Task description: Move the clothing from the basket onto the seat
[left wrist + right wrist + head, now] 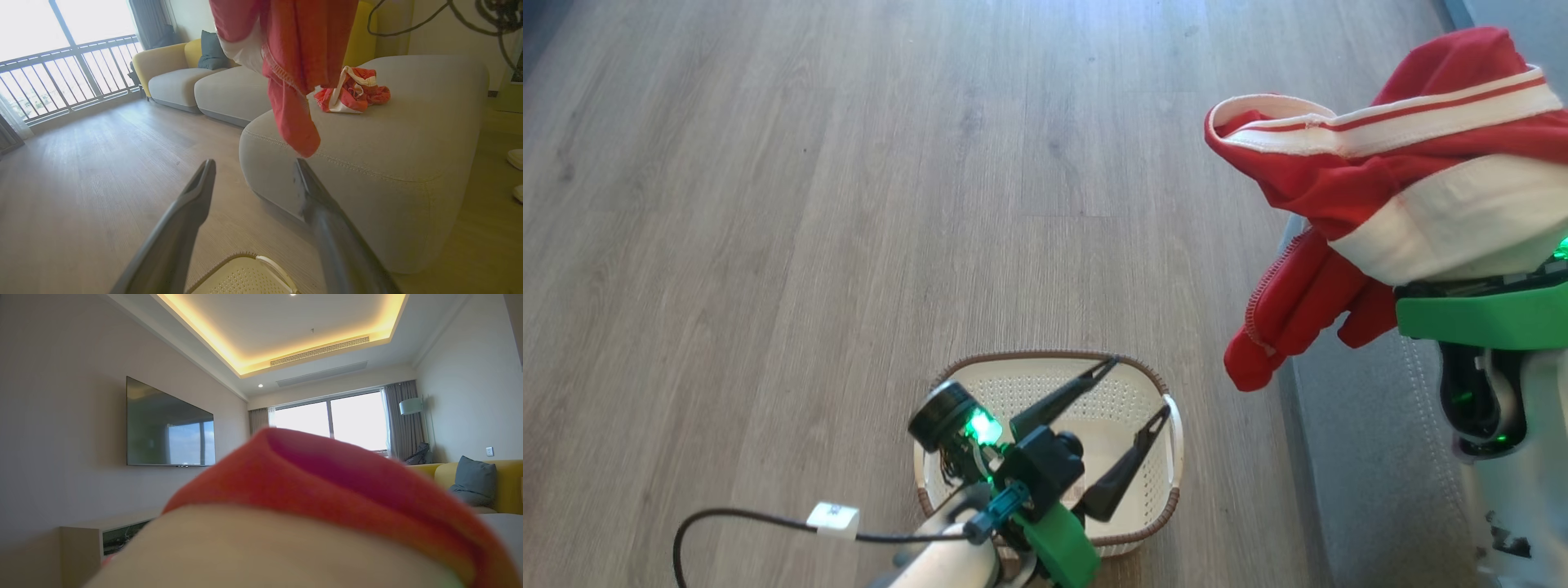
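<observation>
A red garment with white bands (1380, 163) hangs draped over my raised right gripper, above the grey seat's edge (1364, 457). Cloth hides the fingers; below it I see only the green wrist housing (1478, 318). In the right wrist view, blurred red and cream fabric (327, 490) covers the lens bottom. In the left wrist view the same garment (294, 61) dangles over the seat (388, 155). A second red-and-white garment (353, 90) lies crumpled there. My left gripper (1139, 388) stands open over the cream basket (1143, 392), whose inside shows bare plastic.
Wood floor (849, 204) spreads to the left of the basket. A black cable (752, 523) loops from my left arm. More grey and yellow sofa sections with a dark cushion (212, 51) stand by a railed window. A TV (169, 428) hangs on the wall.
</observation>
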Robot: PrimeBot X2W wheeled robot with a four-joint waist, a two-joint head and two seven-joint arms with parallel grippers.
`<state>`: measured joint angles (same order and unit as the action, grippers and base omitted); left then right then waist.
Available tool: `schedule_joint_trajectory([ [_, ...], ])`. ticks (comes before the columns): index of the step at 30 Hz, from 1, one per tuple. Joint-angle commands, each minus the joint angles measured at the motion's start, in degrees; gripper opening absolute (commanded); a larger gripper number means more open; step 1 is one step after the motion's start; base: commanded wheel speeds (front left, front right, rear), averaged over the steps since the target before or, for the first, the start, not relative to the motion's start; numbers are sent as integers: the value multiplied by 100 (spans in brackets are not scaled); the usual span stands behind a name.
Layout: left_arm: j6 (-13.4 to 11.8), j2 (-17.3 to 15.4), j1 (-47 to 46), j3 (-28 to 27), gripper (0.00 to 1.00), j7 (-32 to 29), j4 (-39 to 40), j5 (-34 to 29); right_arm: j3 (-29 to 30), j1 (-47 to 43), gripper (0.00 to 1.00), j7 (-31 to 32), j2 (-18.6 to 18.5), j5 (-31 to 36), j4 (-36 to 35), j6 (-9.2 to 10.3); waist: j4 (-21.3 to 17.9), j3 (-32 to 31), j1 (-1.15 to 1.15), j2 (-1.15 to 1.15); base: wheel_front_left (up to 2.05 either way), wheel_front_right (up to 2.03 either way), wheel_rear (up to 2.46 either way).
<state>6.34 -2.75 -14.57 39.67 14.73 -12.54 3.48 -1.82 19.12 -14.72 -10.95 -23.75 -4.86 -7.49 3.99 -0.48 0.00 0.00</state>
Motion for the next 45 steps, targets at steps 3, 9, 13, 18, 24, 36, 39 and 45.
schedule_joint_trajectory([
  [3, 16, -15, 10, -262, 100, 27, 137, 96, -72, 64, 0, -28, -89, 88, -266, 0, -58, -14, 0, 0, 0, 0, 0],
  [9, 65, -14, 126, -452, 100, 27, 260, 357, -6, -66, 0, -28, -79, 122, -293, 0, -146, -28, 0, 0, 0, 0, 0],
  [13, 78, -14, 159, -505, 100, 27, 287, 349, 98, -165, 0, -28, -59, 124, -283, 0, -173, -25, 0, 0, 0, 0, 0],
  [18, 93, -13, 157, -499, 100, 27, 288, 292, 149, -234, 0, -28, -98, 140, -297, 0, -253, -9, 0, 0, 0, 0, 0],
  [24, 101, -13, 164, -454, 100, 27, 304, 273, 213, -249, 0, -28, -119, 142, -300, 0, -372, 0, 0, 0, 0, 0, 0],
  [36, 111, -13, 48, -440, 100, 27, 378, 240, 664, -428, 0, -28, -126, 364, -174, 0, -937, 221, 0, 0, 0, 0, 0],
  [39, 112, -13, 22, -443, 100, 27, 388, 234, 777, -468, 0, -28, -94, 412, -231, 0, -1161, 284, 0, 0, 0, 0, 0],
  [45, 113, -13, -64, -429, 100, 27, 400, 217, 1030, -491, 0, -28, -82, 431, -273, 0, -1672, 449, 0, 0, 0, 0, 0],
])
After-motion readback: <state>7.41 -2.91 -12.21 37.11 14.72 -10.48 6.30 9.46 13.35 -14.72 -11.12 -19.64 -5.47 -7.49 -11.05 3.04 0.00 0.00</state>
